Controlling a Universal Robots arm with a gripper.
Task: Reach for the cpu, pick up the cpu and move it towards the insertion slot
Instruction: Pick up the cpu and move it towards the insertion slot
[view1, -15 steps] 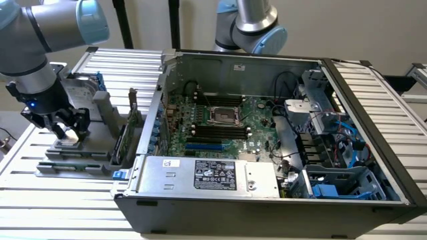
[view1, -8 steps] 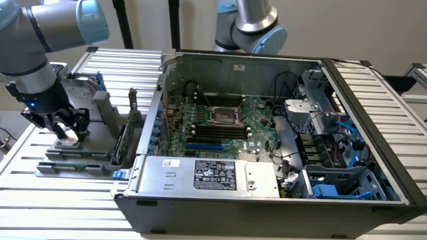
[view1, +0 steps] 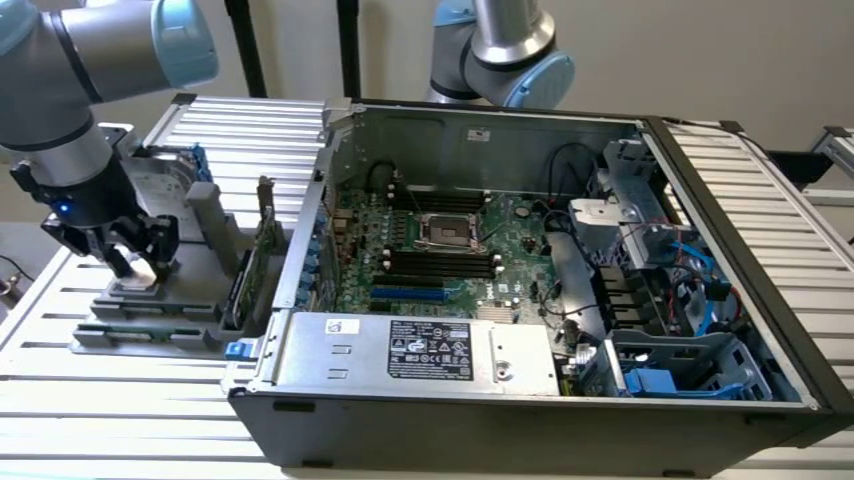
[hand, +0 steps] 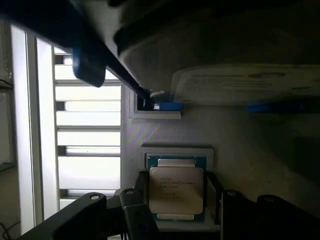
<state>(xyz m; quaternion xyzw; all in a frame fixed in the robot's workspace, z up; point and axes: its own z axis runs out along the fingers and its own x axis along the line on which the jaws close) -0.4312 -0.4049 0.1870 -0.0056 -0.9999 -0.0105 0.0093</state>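
The cpu (hand: 176, 192), a small square chip with a silvery top on a green base, lies in a white-rimmed recess of the grey holder (view1: 150, 322). My gripper (view1: 138, 268) stands low over that holder at the exterior view's left, outside the computer case. In the wrist view its dark fingers (hand: 137, 210) press against two opposite sides of the chip, so the gripper (hand: 176, 202) is shut on it. The chip still looks seated in the recess. The insertion slot (view1: 450, 232), a silver-framed socket with a dark centre, sits on the green board inside the case, near the exterior view's middle.
The open case wall (view1: 310, 215) rises between the holder and the board. An upright silver hard drive (view1: 167, 172) with a blue frame stands behind my gripper. Black and blue memory slots (view1: 427, 268) lie below the socket, a power supply (view1: 427, 350) in front, and cables (view1: 667, 260) at right.
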